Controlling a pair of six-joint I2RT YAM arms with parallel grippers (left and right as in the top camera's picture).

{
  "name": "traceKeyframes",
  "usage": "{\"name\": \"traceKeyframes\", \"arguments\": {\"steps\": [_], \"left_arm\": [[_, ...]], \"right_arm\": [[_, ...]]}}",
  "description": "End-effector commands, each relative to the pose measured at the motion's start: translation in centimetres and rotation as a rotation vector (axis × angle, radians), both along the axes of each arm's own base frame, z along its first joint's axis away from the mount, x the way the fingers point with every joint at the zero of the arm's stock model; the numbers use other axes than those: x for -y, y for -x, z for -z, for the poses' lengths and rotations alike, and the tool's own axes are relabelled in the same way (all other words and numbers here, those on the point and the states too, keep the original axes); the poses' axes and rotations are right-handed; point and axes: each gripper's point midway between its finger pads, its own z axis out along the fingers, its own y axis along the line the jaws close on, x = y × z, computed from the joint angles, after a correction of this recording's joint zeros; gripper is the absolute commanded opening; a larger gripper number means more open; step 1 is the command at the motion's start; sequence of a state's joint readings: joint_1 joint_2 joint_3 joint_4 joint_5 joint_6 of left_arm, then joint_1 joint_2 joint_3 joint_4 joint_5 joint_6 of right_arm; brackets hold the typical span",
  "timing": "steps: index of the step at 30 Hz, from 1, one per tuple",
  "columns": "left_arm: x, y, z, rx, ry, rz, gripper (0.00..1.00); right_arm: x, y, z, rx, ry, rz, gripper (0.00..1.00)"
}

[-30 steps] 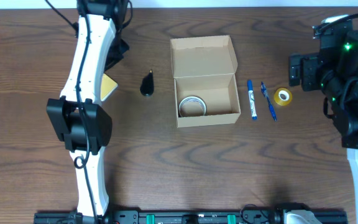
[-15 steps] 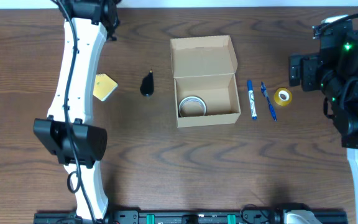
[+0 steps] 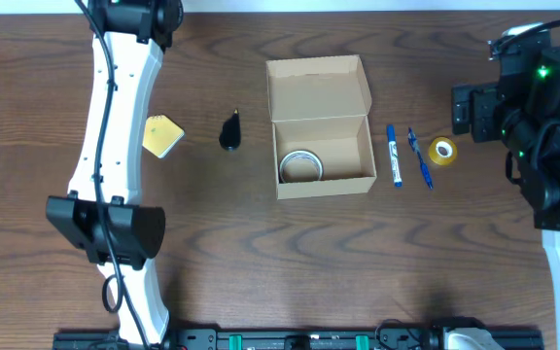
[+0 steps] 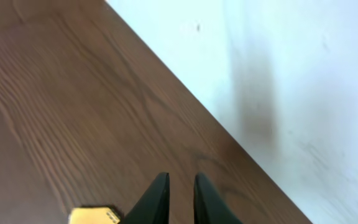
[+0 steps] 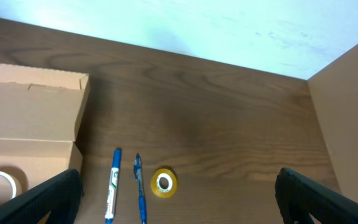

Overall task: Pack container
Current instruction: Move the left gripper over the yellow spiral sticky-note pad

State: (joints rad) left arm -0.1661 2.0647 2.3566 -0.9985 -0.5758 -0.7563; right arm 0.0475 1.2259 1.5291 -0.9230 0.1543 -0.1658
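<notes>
Three loose items, a blue marker (image 3: 394, 156), a blue pen (image 3: 419, 158) and a yellow tape roll (image 3: 442, 150), lie just beside the container (image 3: 319, 126) on the right arm's side; the container sits mid-way across the table (image 3: 261, 243), lid open, a pale tape roll (image 3: 300, 164) inside; marker and pen run parallel to its near wall; right gripper (image 5: 179, 186), jaws spread wide and empty, is much the nearer; left gripper (image 4: 178, 193), fingers nearly closed on nothing, faces the far table edge, well apart; judged the right arm's pick.
</notes>
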Motion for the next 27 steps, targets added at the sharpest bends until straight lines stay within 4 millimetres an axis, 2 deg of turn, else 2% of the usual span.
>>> {"name": "traceKeyframes", "arguments": {"steps": [1,3,9,15,18,23,27], "left_arm": [[-1.6,2.0,-2.8,-0.013,-0.144,-0.033,0.15],[-2.7,3.0,-3.4,-0.025,-0.200,-0.089,0.15],[-3.1,5.3,-4.4,-0.012,-0.157,-0.132,0.14],[-3.1,6.7,-1.1,-0.085,-0.106,-0.137,0.13],[-3.5,8.6,0.5,-0.088,-0.120,-0.134,0.13],[-4.0,12.1,1.3,-0.047,-0.105,-0.133,0.14],[-4.0,13.7,1.8,-0.015,-0.080,-0.120,0.15]], "right_arm": [[-0.4,-0.2,-0.7,0.015,0.009,-0.012,0.98],[-0.4,-0.4,-0.5,0.009,0.010,-0.012,0.98],[-0.3,-0.4,-0.3,0.000,0.011,-0.012,0.98],[-0.1,-0.4,-0.3,0.000,0.020,0.001,0.99],[0.4,-0.3,-0.4,0.000,0.034,0.023,0.99],[0.4,-0.3,-0.3,-0.001,0.034,0.022,0.99],[0.4,-0.1,0.0,-0.016,0.035,0.022,0.99]]}}
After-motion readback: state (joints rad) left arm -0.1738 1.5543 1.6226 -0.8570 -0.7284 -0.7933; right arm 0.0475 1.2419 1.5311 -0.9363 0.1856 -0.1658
